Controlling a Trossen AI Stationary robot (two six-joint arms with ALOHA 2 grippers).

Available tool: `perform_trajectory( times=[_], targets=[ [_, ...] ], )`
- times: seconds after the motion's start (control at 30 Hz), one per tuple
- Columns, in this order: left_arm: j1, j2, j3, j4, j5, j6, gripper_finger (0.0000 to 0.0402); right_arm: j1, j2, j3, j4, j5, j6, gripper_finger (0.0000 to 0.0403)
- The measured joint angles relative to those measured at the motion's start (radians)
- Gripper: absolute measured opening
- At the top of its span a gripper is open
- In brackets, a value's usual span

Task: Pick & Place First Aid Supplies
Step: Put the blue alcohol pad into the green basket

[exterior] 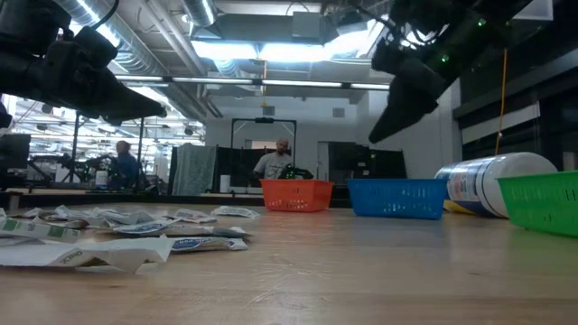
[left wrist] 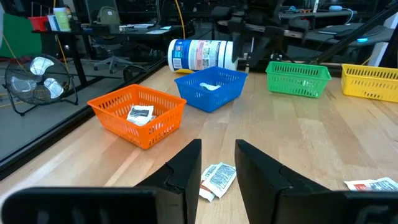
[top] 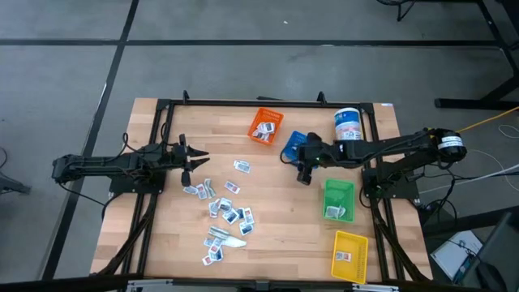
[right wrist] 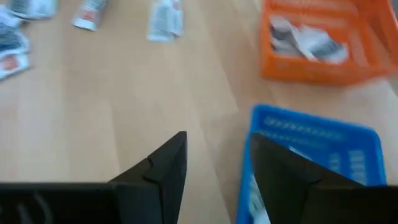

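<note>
The first aid supplies are small flat white packets [top: 223, 209] scattered on the wooden table's left-middle part, lying flat; in the low view the packets [exterior: 135, 226] lie at the left. My left gripper [top: 197, 160] hovers open above the far end of that scatter, and in its wrist view one packet [left wrist: 217, 179] lies on the table below its open fingers [left wrist: 217, 168]. My right gripper [top: 305, 177] is open and empty, raised just beside the blue bin [top: 295, 144]. In its own view the gripper [right wrist: 217, 163] looks down at bare wood and the blue bin's corner [right wrist: 311, 158].
An orange bin [top: 265, 126] with packets stands at the far middle, a green bin [top: 339, 200] and a yellow bin [top: 349, 255] at the right, each with packets. A white canister [top: 348, 124] lies behind the blue bin. Bare wood lies between scatter and bins.
</note>
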Motion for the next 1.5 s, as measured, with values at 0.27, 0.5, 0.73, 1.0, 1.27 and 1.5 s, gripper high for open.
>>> perform_trajectory(
  times=[0.27, 0.5, 0.73, 1.0, 1.27, 1.5],
  targets=[
    [0.000, 0.000, 0.000, 0.000, 0.000, 0.000, 0.0093, 0.078, 0.129, 0.000, 0.221, -0.085, -0.137, 0.0175],
    [0.000, 0.000, 0.000, 0.000, 0.000, 0.000, 0.0093, 0.144, 0.260, 0.001, 0.409, -0.238, -0.318, 0.0175],
    [0.000, 0.000, 0.000, 0.000, 0.000, 0.000, 0.0091, 0.230, 0.383, 0.001, 0.582, -0.288, -0.509, 0.0175],
    [0.000, 0.000, 0.000, 0.000, 0.000, 0.000, 0.0091, 0.317, 0.511, 0.125, 0.593, -0.179, -0.695, 0.0175],
    [0.000, 0.000, 0.000, 0.000, 0.000, 0.000, 0.0093, 0.338, 0.632, 0.318, 0.503, -0.128, -0.733, 0.0175],
    [0.000, 0.000, 0.000, 0.000, 0.000, 0.000, 0.0092, 0.336, 0.735, 0.503, 0.400, -0.077, -0.785, 0.0175]
  ],
)
